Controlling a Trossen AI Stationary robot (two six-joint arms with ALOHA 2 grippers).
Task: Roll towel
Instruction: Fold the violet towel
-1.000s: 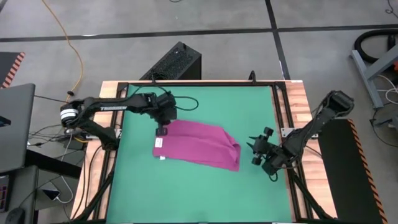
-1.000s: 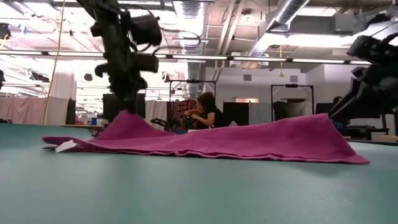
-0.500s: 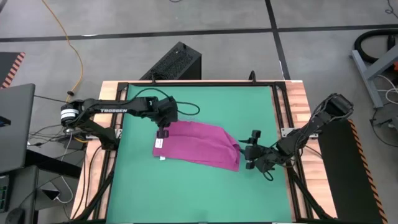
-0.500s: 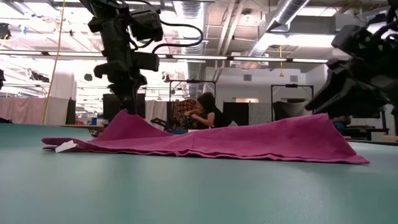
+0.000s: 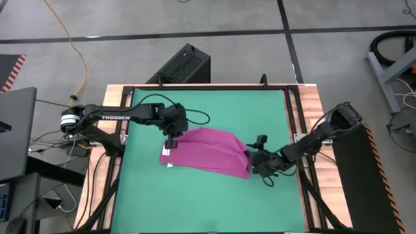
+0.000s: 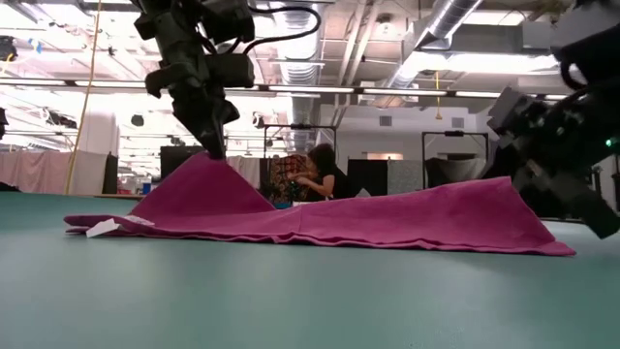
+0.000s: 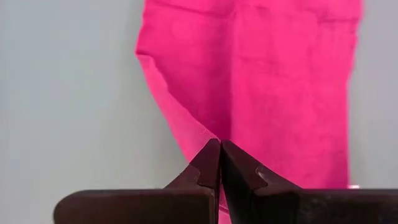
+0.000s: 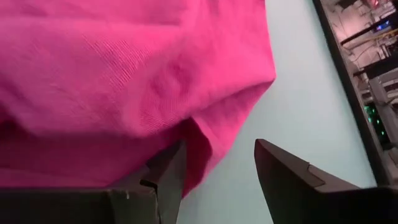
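The magenta towel [image 5: 208, 151] lies folded on the green mat [image 5: 214, 110], with its white tag [image 5: 168, 152] at the left end. My left gripper [image 5: 171, 138] is shut on the towel's far left part, which stands up as a peak [image 6: 205, 163] in the low view. My right gripper [image 5: 257, 159] is open at the towel's right end. In the right wrist view its fingers [image 8: 168, 177] stand on either side of a hanging fold of the towel [image 8: 205, 146]. My left gripper pinches the towel's edge near its far left corner [image 7: 208, 138] between its two shut fingers, coming from above and pointing down. That part is lifted into a tent [image 6: 199, 179], while the rest of the towel lies on the mat. My right gripper has one finger right beside the towel's right-end fold [image 8: 186, 155]; I cannot tell whether it touches.
The mat is framed by a wooden border with black rails [image 5: 296, 110]. Bare mat lies on the near side [image 5: 195, 201] and the far side of the towel. A person sits far behind the table in the low view [image 6: 325, 174].
My right gripper has gone toward the table's left edge and down, up to the towel's right end. My left gripper has drawn the towel's far left part up, so the peak stands taller than before; the rest of the towel has stayed on the mat.
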